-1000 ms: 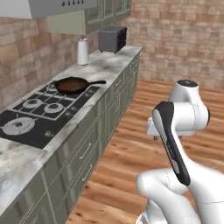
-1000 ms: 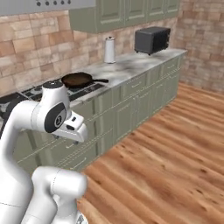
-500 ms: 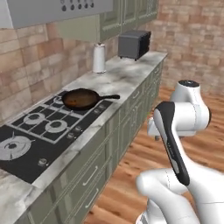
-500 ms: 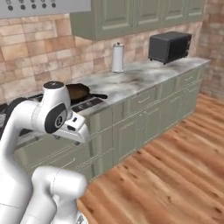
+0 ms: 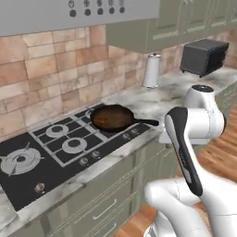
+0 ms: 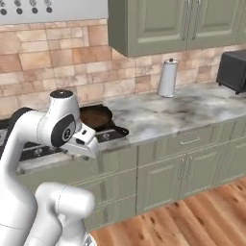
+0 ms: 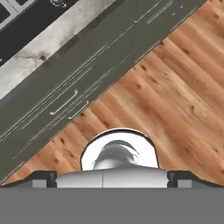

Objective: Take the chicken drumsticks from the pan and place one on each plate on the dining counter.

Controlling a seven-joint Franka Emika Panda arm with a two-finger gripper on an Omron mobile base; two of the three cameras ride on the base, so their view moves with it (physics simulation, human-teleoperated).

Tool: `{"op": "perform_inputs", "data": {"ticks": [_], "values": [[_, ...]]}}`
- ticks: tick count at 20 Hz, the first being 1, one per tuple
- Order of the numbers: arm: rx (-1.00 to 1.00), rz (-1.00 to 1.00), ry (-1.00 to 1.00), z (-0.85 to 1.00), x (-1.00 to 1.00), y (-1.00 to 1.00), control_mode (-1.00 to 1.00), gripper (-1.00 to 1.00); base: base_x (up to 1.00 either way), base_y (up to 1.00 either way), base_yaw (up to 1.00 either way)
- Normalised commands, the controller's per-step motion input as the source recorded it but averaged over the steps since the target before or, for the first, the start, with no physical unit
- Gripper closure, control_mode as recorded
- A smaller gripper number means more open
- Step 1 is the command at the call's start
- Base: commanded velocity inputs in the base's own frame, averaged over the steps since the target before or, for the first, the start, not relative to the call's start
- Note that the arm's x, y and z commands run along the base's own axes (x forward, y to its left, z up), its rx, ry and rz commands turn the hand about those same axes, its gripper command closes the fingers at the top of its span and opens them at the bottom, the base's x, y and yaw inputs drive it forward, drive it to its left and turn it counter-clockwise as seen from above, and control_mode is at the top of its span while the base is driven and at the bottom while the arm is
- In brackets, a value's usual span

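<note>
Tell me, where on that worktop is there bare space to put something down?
The widest bare marble lies between the white paper towel roll and the black toaster oven. A smaller patch sits between the pan's handle and the paper towel roll. The gas hob is crowded with burners, and the frying pan takes its right corner.
</note>
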Motion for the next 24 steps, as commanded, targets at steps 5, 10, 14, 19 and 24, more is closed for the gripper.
{"op": "perform_inputs", "data": {"ticks": [5,10,14,19,24], "values": [[0.0,0.0,0.0,0.0,0.0,0.0,1.0,-1.0,0.65,-0.33,0.66],[0.0,0.0,0.0,0.0,0.0,0.0,1.0,-1.0,0.28,-0.4,0.64],[0.0,0.0,0.0,0.0,0.0,0.0,1.0,-1.0,0.42,-0.48,0.59],[0.0,0.0,0.0,0.0,0.0,0.0,1.0,-1.0,0.63,-0.52,0.54],[0.0,-0.02,-0.06,-0.1,-0.01,-0.1,-1.0,-1.0,0.14,-0.2,0.2]]}}
